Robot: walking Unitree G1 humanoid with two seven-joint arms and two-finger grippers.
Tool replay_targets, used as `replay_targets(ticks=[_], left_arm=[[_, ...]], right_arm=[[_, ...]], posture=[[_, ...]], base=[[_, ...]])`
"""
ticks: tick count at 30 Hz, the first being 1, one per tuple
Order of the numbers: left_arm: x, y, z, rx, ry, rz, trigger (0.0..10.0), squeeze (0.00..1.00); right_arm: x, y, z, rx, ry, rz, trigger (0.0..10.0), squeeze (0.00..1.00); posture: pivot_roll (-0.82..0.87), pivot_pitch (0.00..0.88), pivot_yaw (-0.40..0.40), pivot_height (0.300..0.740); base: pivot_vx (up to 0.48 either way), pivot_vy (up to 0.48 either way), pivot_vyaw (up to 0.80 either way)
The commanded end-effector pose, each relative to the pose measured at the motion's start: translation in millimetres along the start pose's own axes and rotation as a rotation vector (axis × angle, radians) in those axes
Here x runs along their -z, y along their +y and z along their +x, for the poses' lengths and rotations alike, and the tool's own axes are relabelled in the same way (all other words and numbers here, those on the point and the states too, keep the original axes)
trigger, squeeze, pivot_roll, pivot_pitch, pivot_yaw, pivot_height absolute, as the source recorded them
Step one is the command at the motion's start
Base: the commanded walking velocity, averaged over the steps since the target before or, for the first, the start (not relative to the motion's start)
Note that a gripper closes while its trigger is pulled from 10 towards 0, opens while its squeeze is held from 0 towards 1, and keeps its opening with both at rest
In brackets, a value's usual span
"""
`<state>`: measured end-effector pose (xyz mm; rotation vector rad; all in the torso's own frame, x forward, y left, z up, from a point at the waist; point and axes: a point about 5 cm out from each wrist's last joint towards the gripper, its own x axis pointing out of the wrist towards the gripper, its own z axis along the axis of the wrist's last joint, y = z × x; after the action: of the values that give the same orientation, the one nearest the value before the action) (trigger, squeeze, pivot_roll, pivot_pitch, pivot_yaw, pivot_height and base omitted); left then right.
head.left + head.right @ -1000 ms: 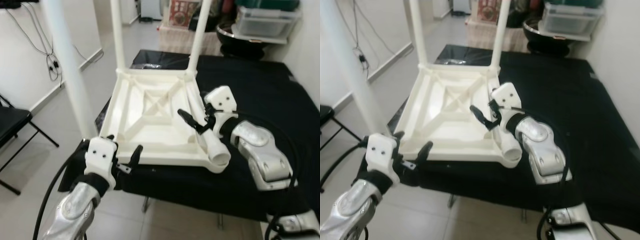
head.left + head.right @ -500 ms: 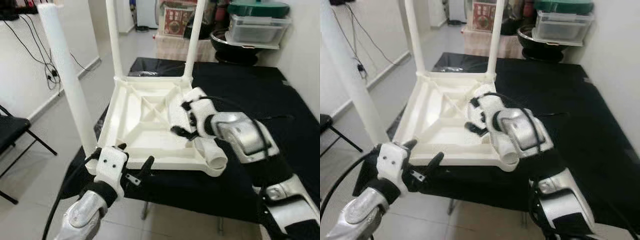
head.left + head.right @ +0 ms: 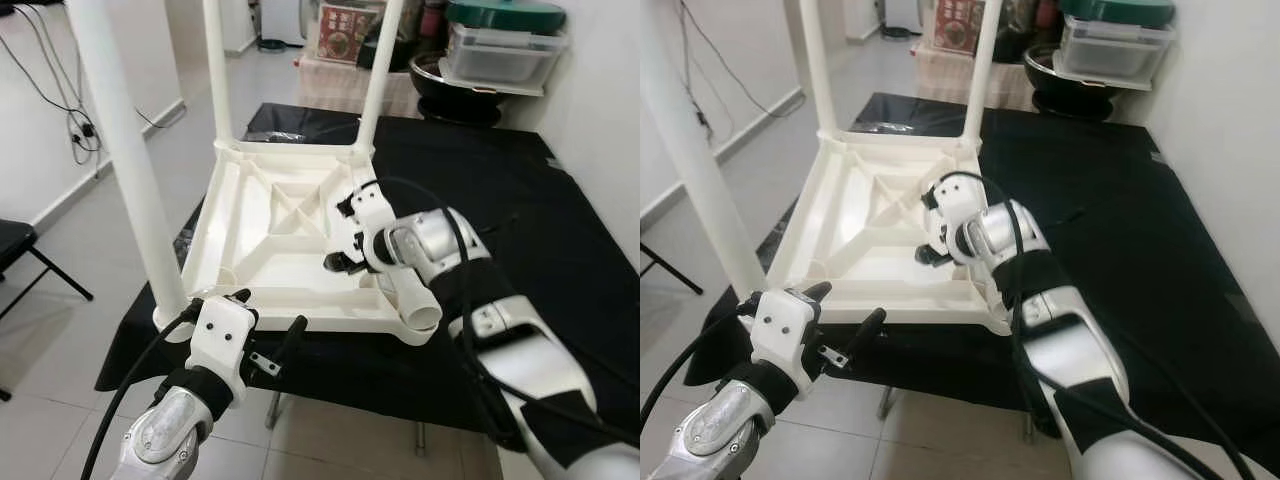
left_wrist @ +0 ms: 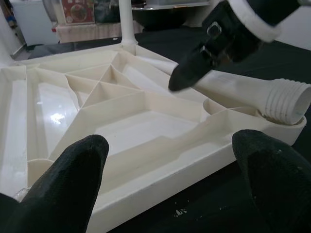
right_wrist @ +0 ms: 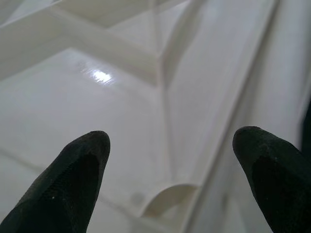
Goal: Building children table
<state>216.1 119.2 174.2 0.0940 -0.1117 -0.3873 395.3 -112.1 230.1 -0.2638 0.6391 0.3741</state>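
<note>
Children's table top [image 3: 270, 240], white ribbed plastic, lies upside down on the black-covered counter [image 3: 520, 200] with three legs standing up in their sockets. A fourth, loose leg [image 3: 408, 292] with a threaded end lies at the near right corner. Looks light, stiff, smooth and slippery; best gripped on the leg's plain shaft, not the thread. Right pincer [image 3: 345, 238] hovers spread over the ribs, empty. Left pincer [image 3: 262, 330] spread, empty, at the near edge. Lidded plastic bin [image 3: 500, 45] and dark bowl [image 3: 455, 85] behind; contents unclear.

Pale tiled floor [image 3: 90, 250], white wall [image 3: 40, 120] with dangling cables [image 3: 75, 125], folding chair [image 3: 30, 255], stacked storage boxes [image 3: 505, 50]
</note>
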Motion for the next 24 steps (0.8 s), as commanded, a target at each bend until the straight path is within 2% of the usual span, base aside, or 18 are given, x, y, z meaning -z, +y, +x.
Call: replay_targets(ticks=[1, 3, 4, 8, 11, 15, 21, 24], left_arm=[[-0.1, -3.4, -3.3, 0.000, 0.011, -0.010, 10.0, 0.00], [-0.3, -3.6, -3.6, 0.001, 0.011, -0.011, 10.0, 0.00], [-0.2, -3.4, -3.8, 0.000, 0.012, -0.013, 10.0, 0.00], [-0.1, -3.3, -3.8, 0.001, 0.013, -0.014, 10.0, 0.00], [-0.6, -3.1, -3.5, 0.000, 0.012, -0.016, 10.0, 0.00], [-1.0, -3.1, -3.3, -0.001, 0.013, -0.016, 10.0, 0.00], [-2.2, -4.1, -3.4, -0.004, 0.008, -0.020, 10.0, 0.00], [-2.5, -5.0, -3.3, -0.005, 0.005, -0.023, 10.0, 0.00]], right_arm=[[-12.5, -14.0, -7.9, 0.041, -0.066, 0.017, 10.0, 0.00], [-16.3, -16.8, -9.9, 0.044, -0.083, 0.015, 10.0, 0.00], [-13.4, -21.4, -9.6, 0.066, -0.050, 0.028, 10.0, 0.00], [-6.5, -22.6, -6.4, 0.077, -0.010, 0.025, 10.0, 0.00], [10.2, -14.4, 5.0, 0.041, 0.062, 0.040, 10.0, 0.00], [18.2, -11.7, 10.8, 0.037, 0.095, 0.046, 10.0, 0.00], [26.8, -19.1, 14.0, 0.083, 0.121, 0.045, 10.0, 0.00], [30.0, -29.0, 12.0, 0.126, 0.126, 0.048, 10.0, 0.00]], posture=[[-0.01, 0.129, -0.108, 0.740], [-0.01, 0.129, -0.108, 0.740], [-0.02, 0.131, -0.107, 0.740], [-0.02, 0.131, -0.107, 0.740], [-0.02, 0.130, -0.110, 0.740], [-0.02, 0.129, -0.110, 0.740], [-0.02, 0.130, -0.116, 0.740], [-0.03, 0.128, -0.121, 0.740]], base=[[0.000, 0.000, 0.00], [0.000, 0.000, 0.00], [0.000, 0.000, 0.00], [0.000, 0.000, 0.00], [0.000, 0.000, 0.00], [0.000, 0.000, 0.00], [0.000, 0.000, 0.00], [0.000, 0.000, 0.00]])
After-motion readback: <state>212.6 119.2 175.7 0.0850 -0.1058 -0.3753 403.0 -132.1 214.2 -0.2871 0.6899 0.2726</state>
